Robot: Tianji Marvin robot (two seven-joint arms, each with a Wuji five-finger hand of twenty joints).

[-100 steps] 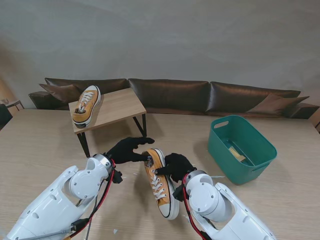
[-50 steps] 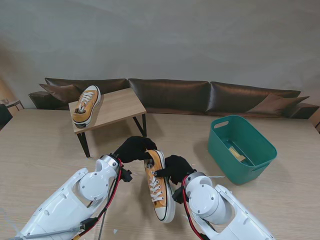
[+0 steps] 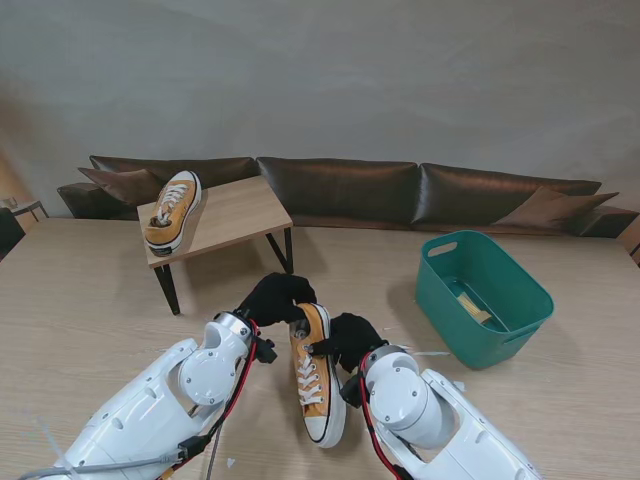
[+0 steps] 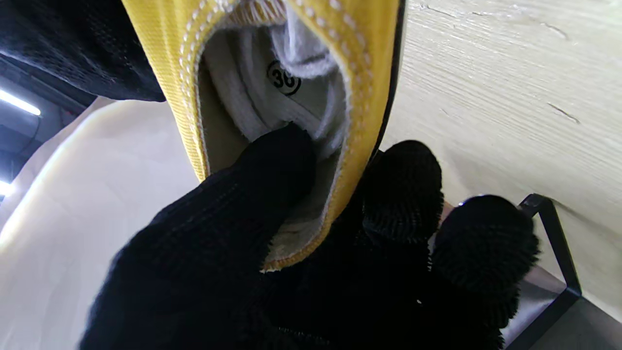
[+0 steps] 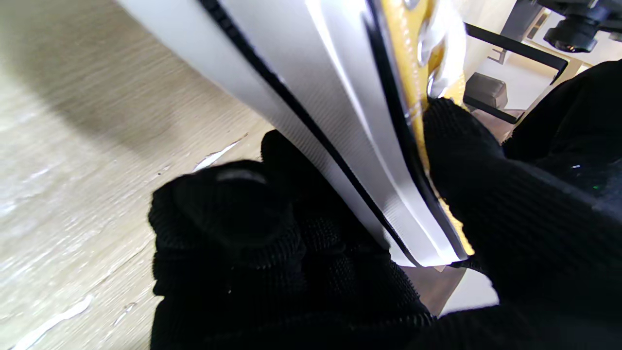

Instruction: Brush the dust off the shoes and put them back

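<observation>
The big change over the last second is in my left arm (image 3: 170,400): it has swung in toward the middle, and my left robot hand (image 3: 272,298) has gone from reaching at the heel of the shoe (image 3: 313,372) to closing on it. The left wrist view shows one finger (image 4: 272,160) hooked inside the heel opening and the others wrapped around the outside of the collar. My right robot hand (image 3: 347,338) has stayed clamped on the shoe's side, thumb against the yellow upper and fingers (image 5: 228,214) under the white sole. So both hands now share the shoe.

The shoe itself has drifted a little nearer to me, toe pointing my way, and seems lifted off the surface (image 3: 560,400), though I cannot be sure its toe is clear.

I judge this as a handover or re-grip, probably so my right robot hand can let go and fetch a brush. The green bin (image 3: 482,296) sits well apart to my right.

The second shoe (image 3: 172,209) rests on the small table (image 3: 235,215), untouched.
</observation>
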